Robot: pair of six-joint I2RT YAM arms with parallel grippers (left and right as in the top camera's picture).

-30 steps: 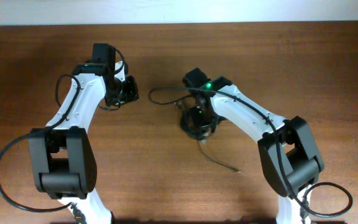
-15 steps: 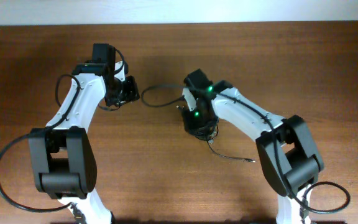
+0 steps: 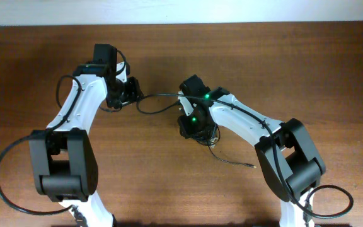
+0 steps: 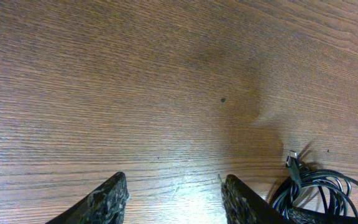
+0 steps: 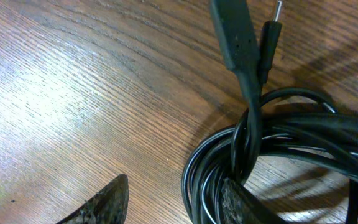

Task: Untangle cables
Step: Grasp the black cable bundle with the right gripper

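The cables (image 3: 201, 130) are thin black cords bunched in a coil mid-table. My right arm's own cable loops left toward my left gripper (image 3: 130, 93), and one strand (image 3: 235, 161) trails right. My right gripper (image 3: 193, 121) sits on the coil. In the right wrist view it (image 5: 173, 202) is open. Its right finger (image 5: 244, 202) pokes inside the coil (image 5: 291, 137), and two plugs (image 5: 236, 34) lie above. In the left wrist view the left gripper (image 4: 176, 199) is open and empty over bare wood. The coil (image 4: 319, 190) and a plug (image 4: 293, 163) lie to its right.
The wooden table (image 3: 169, 176) runs to a pale wall edge at the back. Both arm bases (image 3: 65, 167) stand at the front, each with thick black arm cables (image 3: 5, 183) looping beside it.
My right gripper has moved left with the coil. The looping arm cable has swung left, closer to the left gripper. The trailing end has shifted right. The left arm has not moved.
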